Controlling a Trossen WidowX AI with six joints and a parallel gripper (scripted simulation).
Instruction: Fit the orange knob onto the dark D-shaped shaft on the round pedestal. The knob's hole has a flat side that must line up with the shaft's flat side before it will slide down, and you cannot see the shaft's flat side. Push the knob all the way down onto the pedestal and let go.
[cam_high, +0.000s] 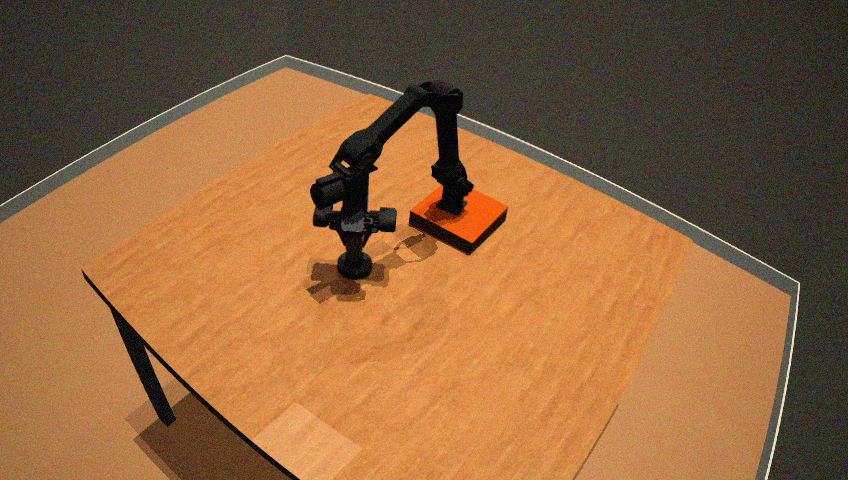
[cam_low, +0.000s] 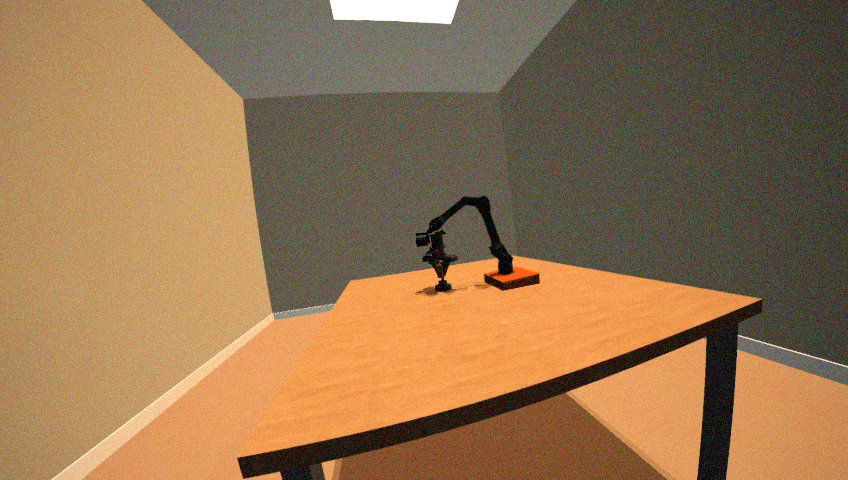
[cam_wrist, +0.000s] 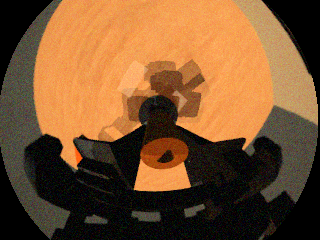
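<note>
My gripper (cam_high: 355, 248) (cam_low: 442, 275) (cam_wrist: 160, 127) points down over the round pedestal and is shut on the orange knob (cam_wrist: 149, 153). In the wrist view the knob shows as an orange-brown round face with a small, partly dark hole, between the two dark fingers. The dark round pedestal (cam_high: 354, 270) (cam_low: 443, 287) (cam_wrist: 147, 106) stands on the table directly below the fingertips. The shaft is hidden by the knob and fingers, and its flat side cannot be seen. Whether the knob touches the shaft cannot be told.
The arm's base stands on an orange block (cam_high: 476, 217) (cam_low: 526, 275), to the right of the pedestal in the top and exterior views. The wooden table (cam_high: 464, 333) (cam_low: 416, 350) bears the pedestal and block. Arm shadows lie around the pedestal.
</note>
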